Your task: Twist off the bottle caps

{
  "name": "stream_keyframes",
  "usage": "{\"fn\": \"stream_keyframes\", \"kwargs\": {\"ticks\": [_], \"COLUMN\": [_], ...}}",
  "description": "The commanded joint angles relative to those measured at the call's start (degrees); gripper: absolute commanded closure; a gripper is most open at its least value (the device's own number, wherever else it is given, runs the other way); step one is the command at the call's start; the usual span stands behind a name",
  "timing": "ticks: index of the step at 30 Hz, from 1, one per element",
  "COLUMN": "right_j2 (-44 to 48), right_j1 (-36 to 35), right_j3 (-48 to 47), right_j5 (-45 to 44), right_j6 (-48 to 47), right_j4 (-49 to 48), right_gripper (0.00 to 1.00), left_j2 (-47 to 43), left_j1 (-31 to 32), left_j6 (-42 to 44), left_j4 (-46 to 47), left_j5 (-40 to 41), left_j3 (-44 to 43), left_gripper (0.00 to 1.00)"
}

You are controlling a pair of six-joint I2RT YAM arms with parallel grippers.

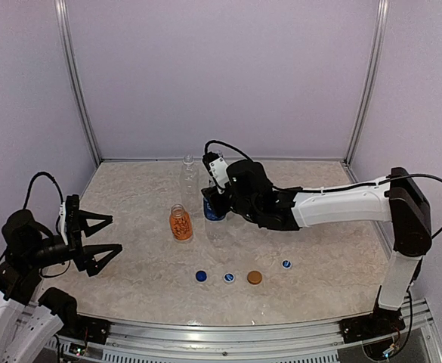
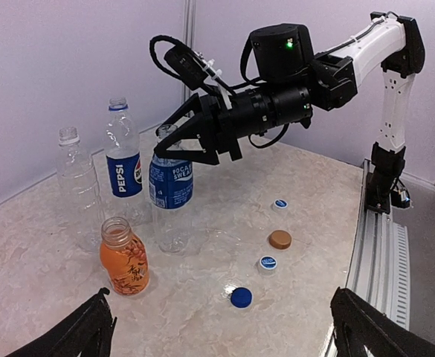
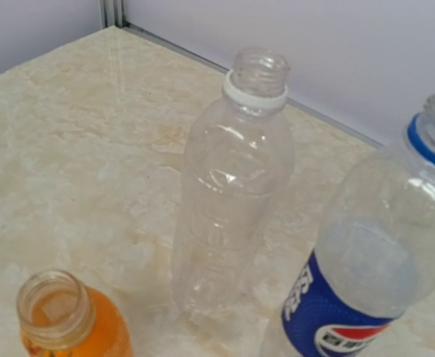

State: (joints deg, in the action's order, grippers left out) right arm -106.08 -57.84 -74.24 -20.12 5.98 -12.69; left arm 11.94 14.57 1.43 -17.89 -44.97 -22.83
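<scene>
Four bottles stand uncapped mid-table: a clear unlabelled bottle [image 2: 76, 178] [image 3: 232, 193], a Pepsi bottle [image 2: 123, 167] [image 3: 366, 282], a short orange bottle [image 2: 124, 256] [image 1: 180, 224] and a bright-blue-label bottle [image 2: 170, 190] [image 1: 214, 212]. My right gripper [image 2: 169, 145] [image 1: 211, 198] reaches in sideways, its fingers [image 2: 191, 117] close on either side of the bright-blue-label bottle's neck. Its own wrist view shows no fingers. My left gripper [image 1: 115, 234] [image 2: 221, 297] hovers wide open at the table's left, holding nothing. Four loose caps lie in front: dark blue cap [image 2: 240, 297], white-blue cap [image 2: 268, 263], brown cap [image 2: 279, 239], a second white-blue cap [image 2: 279, 204].
Purple walls with metal corner posts [image 1: 81, 98] enclose the back and sides. The right arm [image 1: 341, 200] stretches across the table's right half. A metal rail [image 2: 377, 260] runs along the near edge.
</scene>
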Motion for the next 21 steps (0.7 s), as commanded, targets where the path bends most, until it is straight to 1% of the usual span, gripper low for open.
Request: {"fn": "stream_keyframes", "kwargs": {"ticks": [1,3,6,8,13,15,18,21], "right_j2": [-0.7,0.4,2.3,3.9,9.1,12.0,17.0,22.8], "right_j1": [0.3,0.3,0.3,0.2,0.3,0.8,2.8,8.1], "right_j3": [-2.0,-1.8,-2.0,-2.6,-4.1,-3.9,-2.0,2.0], "right_j5": [0.3,0.0,-0.4,-0.5,0.0,-1.8,-8.2,-11.0], "right_j6": [0.8,0.7,0.1,-0.2,-0.4,0.3,3.2,9.7], "right_j4": [4.2,4.6,5.9,7.3,12.0,14.5,19.4,26.2], "right_gripper": [0.42,0.27,0.17,0.02,0.01,0.01,0.01,0.01], "left_j2": [-0.3,-0.3,-0.2,-0.3,0.0,0.3,0.6,1.0], "left_j1": [-0.4,-0.4,-0.5,-0.5,-1.2,-1.5,-2.3,-3.5], "left_j6": [0.1,0.1,0.1,0.2,-0.1,-0.4,-0.5,-0.2], "left_j4": [0.8,0.8,0.8,0.8,1.2,1.6,3.0,4.9], "left_j5": [0.0,-0.1,0.0,0.0,1.5,3.2,8.2,15.2], "left_j3": [0.7,0.7,0.7,0.7,0.6,0.5,0.6,0.8], "left_gripper": [0.01,0.01,0.01,0.01,0.01,0.01,0.01,0.01]}}
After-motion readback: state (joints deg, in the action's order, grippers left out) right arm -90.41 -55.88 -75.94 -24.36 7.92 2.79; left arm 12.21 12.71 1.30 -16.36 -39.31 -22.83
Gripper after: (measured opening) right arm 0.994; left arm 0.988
